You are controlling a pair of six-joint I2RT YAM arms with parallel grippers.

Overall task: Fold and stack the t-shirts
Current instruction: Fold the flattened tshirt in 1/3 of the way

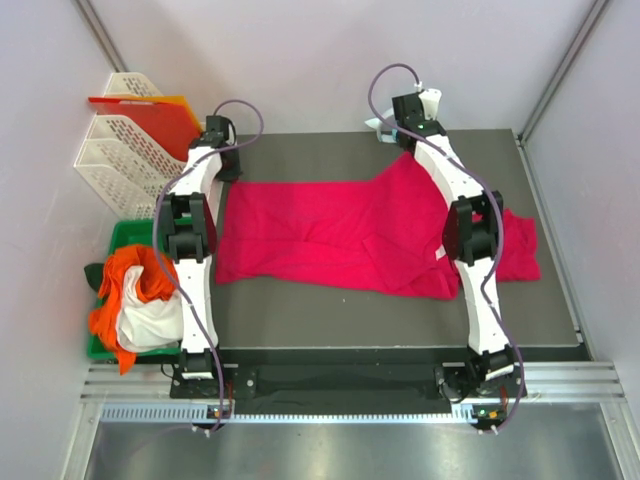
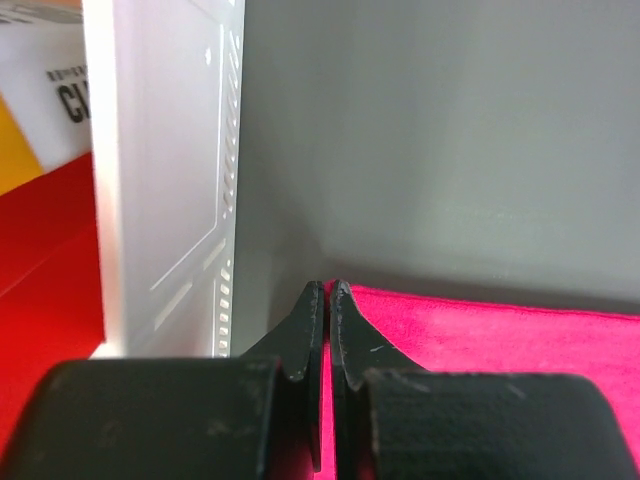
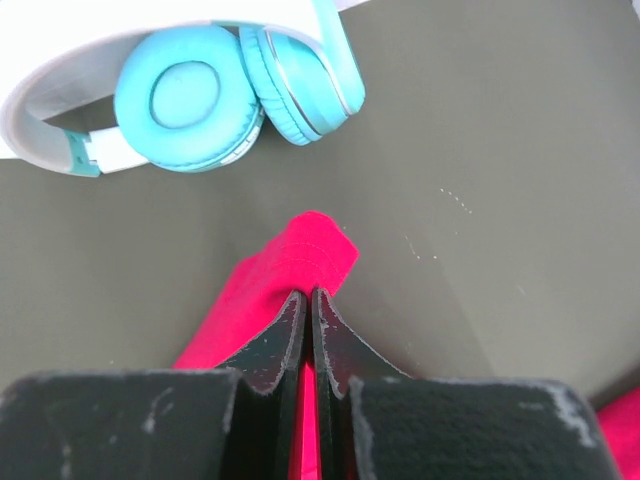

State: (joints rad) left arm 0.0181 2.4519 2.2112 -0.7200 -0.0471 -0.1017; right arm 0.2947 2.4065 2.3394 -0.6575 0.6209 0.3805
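Observation:
A crimson-pink t-shirt (image 1: 320, 235) lies spread across the dark mat (image 1: 330, 310). My left gripper (image 1: 228, 172) is at its far left corner. In the left wrist view the gripper (image 2: 328, 292) is shut with the shirt's edge (image 2: 500, 340) pinched between the fingers. My right gripper (image 1: 402, 146) is at the shirt's far right corner, which is drawn up into a peak. In the right wrist view it (image 3: 308, 298) is shut on a folded tip of the shirt (image 3: 305, 250). More crimson cloth (image 1: 520, 250) lies right of the right arm; I cannot tell whether it is a second shirt.
White and teal headphones (image 3: 200, 90) lie just beyond the right gripper, at the mat's far edge (image 1: 428, 100). White stacked trays (image 1: 115, 150) hold a red-orange sheet (image 1: 145, 112) at the far left, close to the left gripper. A green bin (image 1: 125, 238) holds orange and white cloths (image 1: 135, 295).

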